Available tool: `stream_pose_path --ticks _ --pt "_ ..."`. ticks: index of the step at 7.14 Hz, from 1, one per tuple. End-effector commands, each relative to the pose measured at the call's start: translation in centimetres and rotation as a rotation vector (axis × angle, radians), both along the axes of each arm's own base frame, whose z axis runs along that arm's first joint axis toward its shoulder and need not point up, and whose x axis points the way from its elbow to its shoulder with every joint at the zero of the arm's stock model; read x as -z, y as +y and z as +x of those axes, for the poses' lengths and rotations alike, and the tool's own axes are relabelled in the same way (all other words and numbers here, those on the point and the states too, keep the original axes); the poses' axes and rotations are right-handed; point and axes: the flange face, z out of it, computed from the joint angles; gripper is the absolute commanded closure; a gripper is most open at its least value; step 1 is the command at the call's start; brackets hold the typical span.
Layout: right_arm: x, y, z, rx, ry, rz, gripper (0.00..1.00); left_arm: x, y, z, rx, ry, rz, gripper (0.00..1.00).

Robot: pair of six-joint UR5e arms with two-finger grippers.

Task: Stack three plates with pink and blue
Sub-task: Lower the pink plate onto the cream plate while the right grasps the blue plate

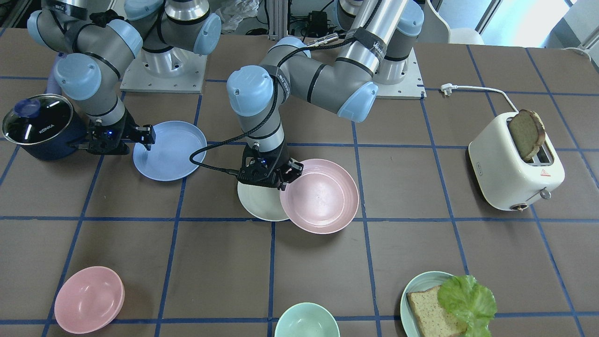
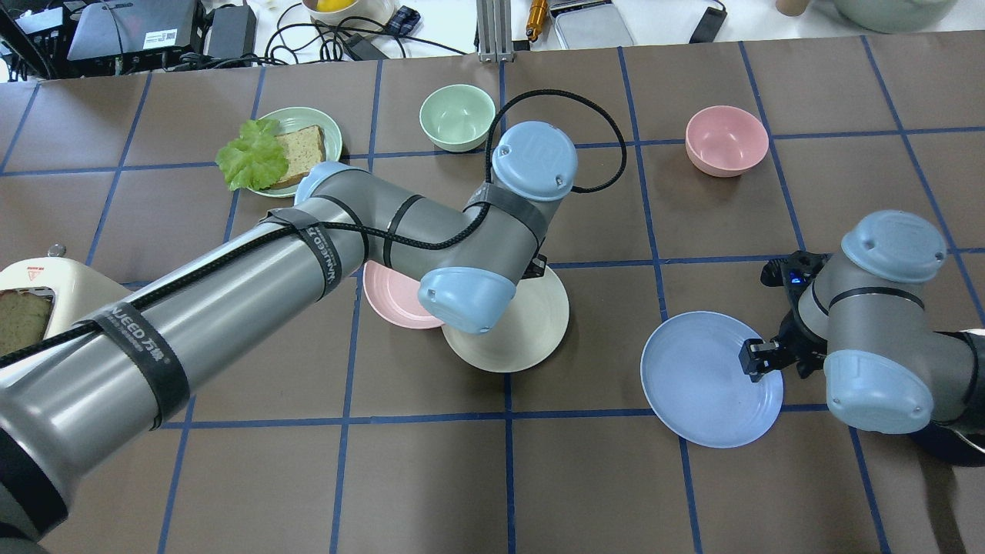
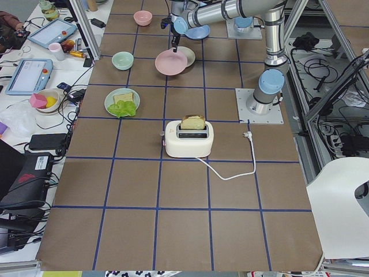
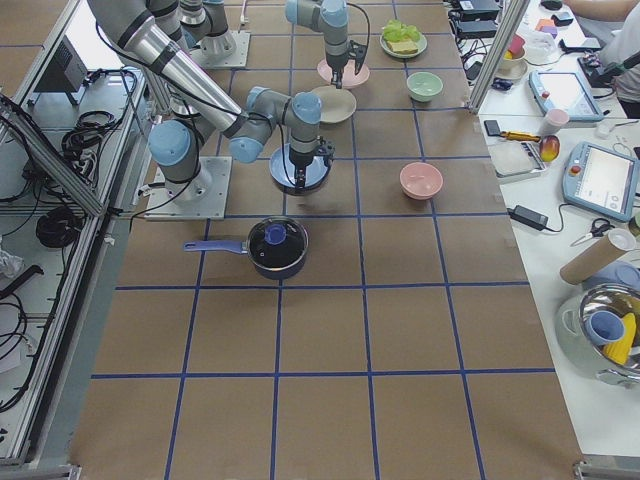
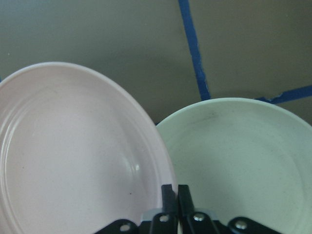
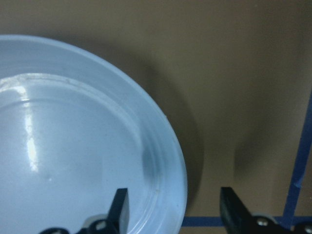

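Here, left end effector (image 5: 174,191) clamped on pink plate (image 1: 323,196) over cream plate (image 1: 259,204); right end effector (image 6: 178,207) apart astride blue plate (image 1: 173,152)

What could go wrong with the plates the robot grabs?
The left gripper pinches the round pale pink plastic plate only by its rim; it might slip out.
That plate overlaps the cream-white round plate off-centre; released here, it could land crooked.
The right gripper stands open astride the rim of the light blue round plate; closing might nudge it.
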Motion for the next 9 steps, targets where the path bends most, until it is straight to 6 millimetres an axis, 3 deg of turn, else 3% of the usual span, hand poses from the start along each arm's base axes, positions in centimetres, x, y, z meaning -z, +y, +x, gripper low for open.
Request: stream_pose_path --ticks 1,4,6,7,9 --pt "0.2 0.2 0.0 -0.03 -0.002 0.01 0.56 0.7 1.0 -2.5 -0.028 -0.008 -0.019 1.0" --pt "1.4 0.1 -0.3 -0.032 -0.013 0.037 0.63 0.4 1.2 -7.3 -0.061 -0.011 -0.025 1.0" --pt "1.3 0.0 -0.4 -0.035 -0.008 0.032 0.88 1.0 1.6 -10.3 -0.043 -0.059 0.024 1.0" --pt "1.3 0.0 -0.4 -0.047 -0.01 0.033 1.0 1.4 2.0 -10.5 -0.067 -0.067 0.032 1.0" --pt "0.8 -0.4 -0.6 -0.051 0.0 0.014 1.0 1.7 2.4 -10.4 -0.134 -0.081 0.039 1.0"
